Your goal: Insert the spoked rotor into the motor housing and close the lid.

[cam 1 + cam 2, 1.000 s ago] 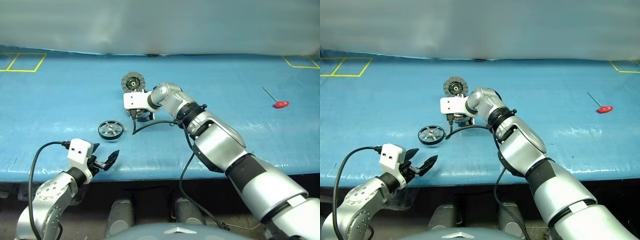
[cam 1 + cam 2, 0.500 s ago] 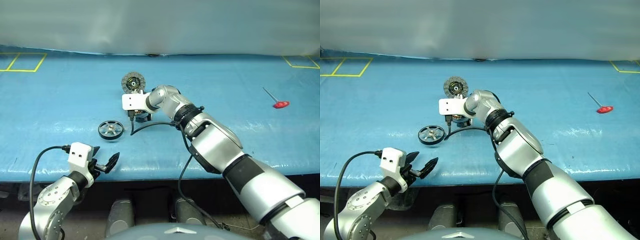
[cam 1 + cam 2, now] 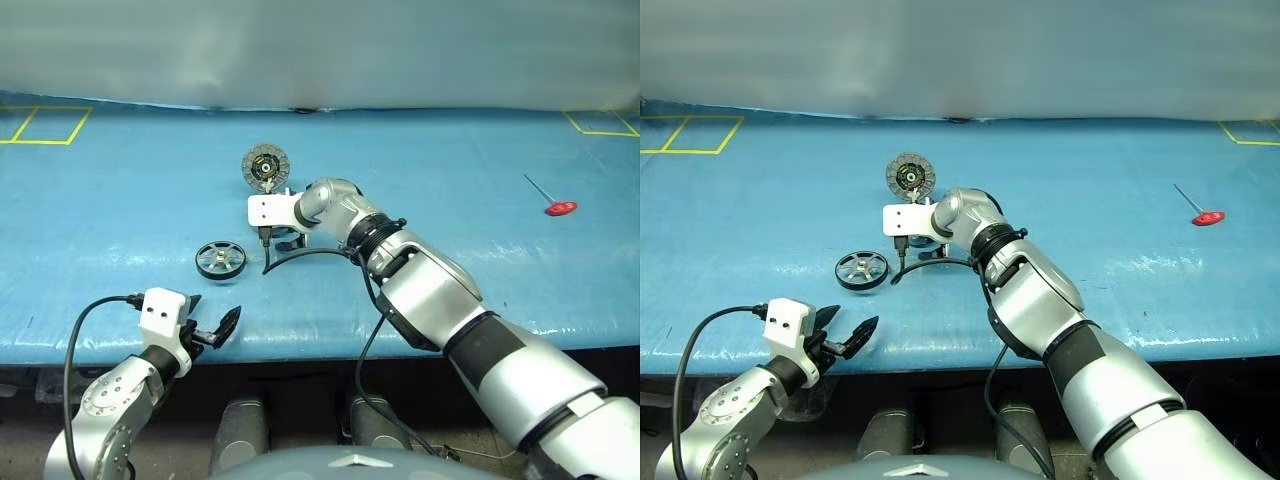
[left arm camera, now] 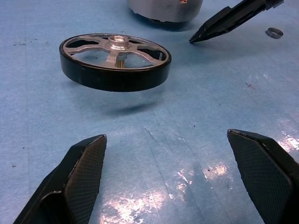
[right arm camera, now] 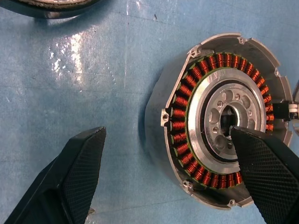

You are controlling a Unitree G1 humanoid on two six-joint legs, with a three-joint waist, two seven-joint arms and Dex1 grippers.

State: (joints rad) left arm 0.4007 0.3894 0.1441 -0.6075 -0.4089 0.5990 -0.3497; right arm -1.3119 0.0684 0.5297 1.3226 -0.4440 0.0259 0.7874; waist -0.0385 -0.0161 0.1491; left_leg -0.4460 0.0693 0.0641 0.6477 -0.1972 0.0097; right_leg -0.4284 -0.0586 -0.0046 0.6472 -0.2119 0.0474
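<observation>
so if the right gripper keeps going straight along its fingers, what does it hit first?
Most likely the motor housing: the open right gripper straddles its wall, one finger over the central hub, the other over bare blue table. Depth is unclear.

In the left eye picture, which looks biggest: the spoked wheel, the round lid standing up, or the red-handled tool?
1. Spoked wheel, though it lies nearest the camera.
2. Round lid, close behind.
3. Red-handled tool, thinnest and smallest.
</observation>
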